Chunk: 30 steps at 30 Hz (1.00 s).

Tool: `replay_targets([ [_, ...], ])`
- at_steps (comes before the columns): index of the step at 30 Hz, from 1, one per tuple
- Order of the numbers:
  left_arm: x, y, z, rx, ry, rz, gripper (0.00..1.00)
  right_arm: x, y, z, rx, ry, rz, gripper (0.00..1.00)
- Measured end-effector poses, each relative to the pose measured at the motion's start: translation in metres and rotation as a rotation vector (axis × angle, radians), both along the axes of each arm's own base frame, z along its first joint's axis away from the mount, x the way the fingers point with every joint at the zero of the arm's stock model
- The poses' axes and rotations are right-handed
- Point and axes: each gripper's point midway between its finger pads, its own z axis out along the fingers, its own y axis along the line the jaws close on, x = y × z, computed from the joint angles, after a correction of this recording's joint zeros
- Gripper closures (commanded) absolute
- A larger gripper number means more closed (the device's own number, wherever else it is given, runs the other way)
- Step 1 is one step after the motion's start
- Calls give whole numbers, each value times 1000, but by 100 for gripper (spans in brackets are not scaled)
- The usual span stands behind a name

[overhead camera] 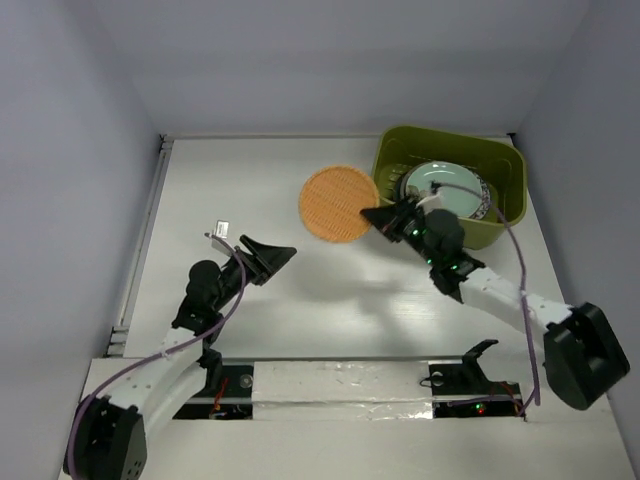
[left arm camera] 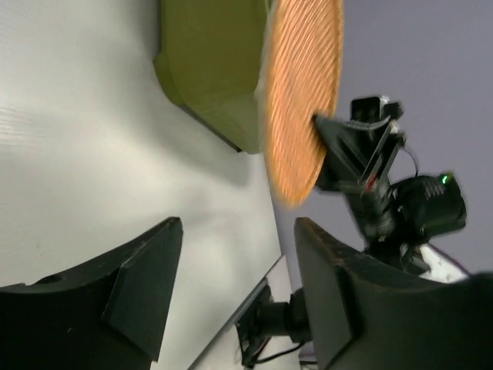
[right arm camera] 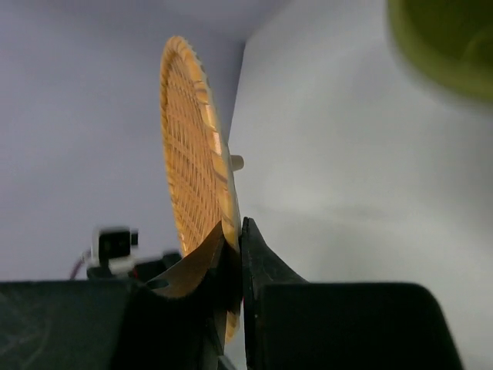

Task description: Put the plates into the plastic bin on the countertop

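Now the right end effector [overhead camera: 384,216] clamps the orange plate [overhead camera: 333,204] edge-on, just left of the bin [overhead camera: 452,136]. The left end effector [overhead camera: 272,254] stands apart, empty. Next, the plate likely needs lifting over the wall, then releasing.

You see an orange plate [overhead camera: 336,204] just left of the plastic bin [overhead camera: 497,150], its face patterned in a tight basket weave with paler golden strands. The plastic bin is olive green. Inside the bin lies a mint green plate [overhead camera: 438,182], and a second plate [overhead camera: 486,203] shows a dark-and-white patterned rim beneath it. The countertop [overhead camera: 300,310] around the bin is plain white. The right gripper [overhead camera: 372,215] at the bin's left wall and the left gripper [overhead camera: 280,262] further left of the bin are both matt black. A purple cable [overhead camera: 232,296] runs there too.
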Motion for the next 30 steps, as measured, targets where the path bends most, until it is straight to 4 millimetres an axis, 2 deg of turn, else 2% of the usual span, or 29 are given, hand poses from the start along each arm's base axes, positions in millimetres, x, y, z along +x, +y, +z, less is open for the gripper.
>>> replay_targets([
  [3, -11, 1, 13, 29, -60, -18, 26, 33, -54, 46, -32, -65, -158, 100],
  [5, -18, 4, 25, 51, -115, -19, 22, 55, -102, 84, -60, -123, -295, 100],
  [7, -25, 7, 34, 68, -160, -17, 18, 69, -145, 115, -104, -166, -412, 100],
  [9, -31, 10, 37, 91, -189, -13, 17, 78, -185, 136, -150, -189, -517, 100],
  [10, -33, 12, 37, 101, -199, -10, 9, 81, -201, 142, -173, -191, -556, 100],
  [11, -35, 14, 36, 114, -208, -5, 7, 84, -213, 142, -195, -180, -585, 100],
  [14, -37, 19, 27, 162, -192, 13, 1, 95, -238, 122, -260, -99, -619, 100],
  [17, -38, 26, 21, 220, -171, 36, 1, 105, -248, 79, -317, 31, -610, 100],
  [20, -40, 32, 28, 256, -190, 55, 1, 108, -253, 33, -369, 167, -586, 100],
  [23, -41, 34, 37, 267, -222, 64, 1, 108, -256, 4, -404, 256, -564, 100],
  [27, -42, 36, 34, 283, -221, 67, 1, 105, -265, -14, -421, 316, -567, 100],
  [28, -42, 36, 34, 286, -220, 68, 1, 104, -267, -15, -421, 319, -574, 97],
  [30, -42, 37, 32, 291, -217, 70, 1, 104, -272, -15, -422, 322, -588, 84],
])
